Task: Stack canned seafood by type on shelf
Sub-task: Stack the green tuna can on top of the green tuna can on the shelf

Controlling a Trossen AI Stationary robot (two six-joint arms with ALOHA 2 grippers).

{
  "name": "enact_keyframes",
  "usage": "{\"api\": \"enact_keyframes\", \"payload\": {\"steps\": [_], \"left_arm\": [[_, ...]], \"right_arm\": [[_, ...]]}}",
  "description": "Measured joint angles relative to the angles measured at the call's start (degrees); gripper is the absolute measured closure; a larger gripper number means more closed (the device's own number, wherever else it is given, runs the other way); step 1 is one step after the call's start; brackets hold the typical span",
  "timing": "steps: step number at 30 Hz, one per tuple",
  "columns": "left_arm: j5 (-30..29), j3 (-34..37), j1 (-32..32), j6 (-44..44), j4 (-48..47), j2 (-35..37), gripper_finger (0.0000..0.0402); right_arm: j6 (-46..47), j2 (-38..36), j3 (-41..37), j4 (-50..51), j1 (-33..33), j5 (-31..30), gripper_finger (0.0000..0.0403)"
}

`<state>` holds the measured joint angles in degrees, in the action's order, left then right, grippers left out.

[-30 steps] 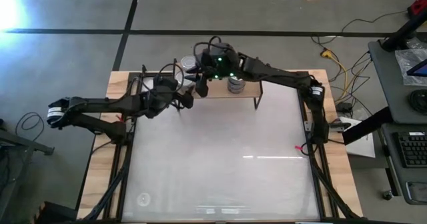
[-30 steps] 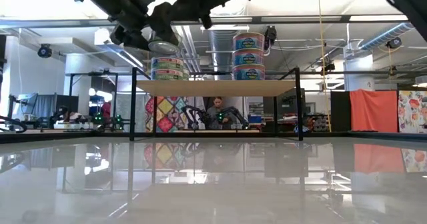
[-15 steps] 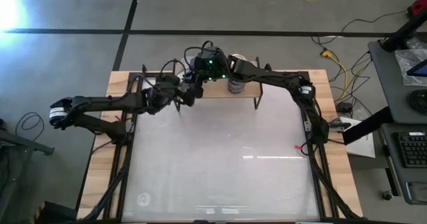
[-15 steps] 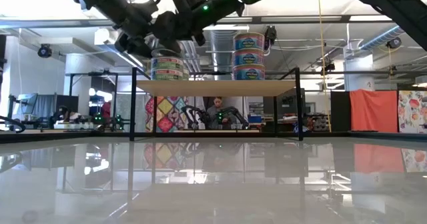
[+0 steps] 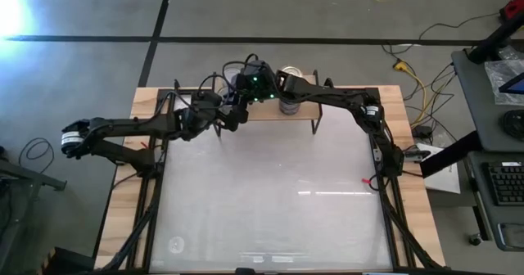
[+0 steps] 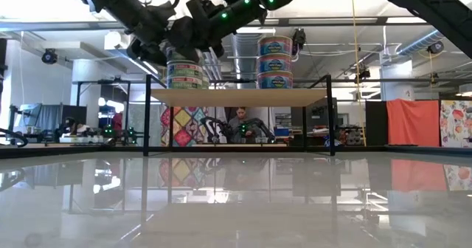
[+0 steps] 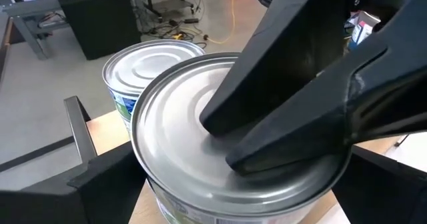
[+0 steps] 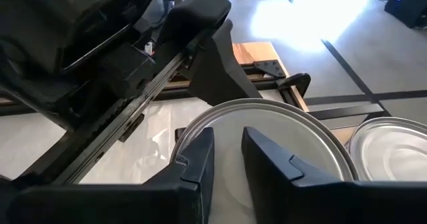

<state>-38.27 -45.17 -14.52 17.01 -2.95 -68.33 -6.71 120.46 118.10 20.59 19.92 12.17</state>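
Comparing this moment with a second ago, we see one clear change at the shelf [image 6: 243, 97]. The silver-topped tin [image 7: 180, 117] that hung tilted just above the shelf's left end now sits level on the two tins [image 6: 185, 76] already stacked there. That pile now appears to be three high, though the arms hide much of its top in the low view.

The left end effector [image 5: 229, 114] has stayed at the shelf's left end. Its fingers are spread wide on either side of that top tin, so we read it as having let go of the tin.

The right end effector [image 8: 227, 141] has come down over that same left end. It is now above the same tin with its two fingers nearly together. They grip nothing, and in the left wrist view their tips lie on the lid.

The three blue-labelled tins [image 6: 274, 60] nearer the shelf's right end stand as they did. We see no tins on the desk [image 5: 270, 201] in front of the shelf.

For the task, we judge this placement nearly complete. The right arm seems to be steadying or seating the tin from above while the left has yet to draw away. If the tin sits square, both shelf stacks would match in height. We would watch that top tin for shifting when the left fingers draw away.
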Motion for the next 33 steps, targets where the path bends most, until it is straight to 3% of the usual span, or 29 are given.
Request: {"api": "enact_keyframes", "payload": {"steps": [14,33], "left_arm": [[3.25,0.0,-2.1,-3.47,0.86,0.42,0.0002],[6.4,0.0,-6.29,-3.1,2.04,-0.01,0.0002]], "right_arm": [[-0.59,0.09,-0.09,0.77,0.76,-1.45,0.0364],[2.41,0.4,-0.33,-2.35,1.56,-1.98,0.0365]]}}
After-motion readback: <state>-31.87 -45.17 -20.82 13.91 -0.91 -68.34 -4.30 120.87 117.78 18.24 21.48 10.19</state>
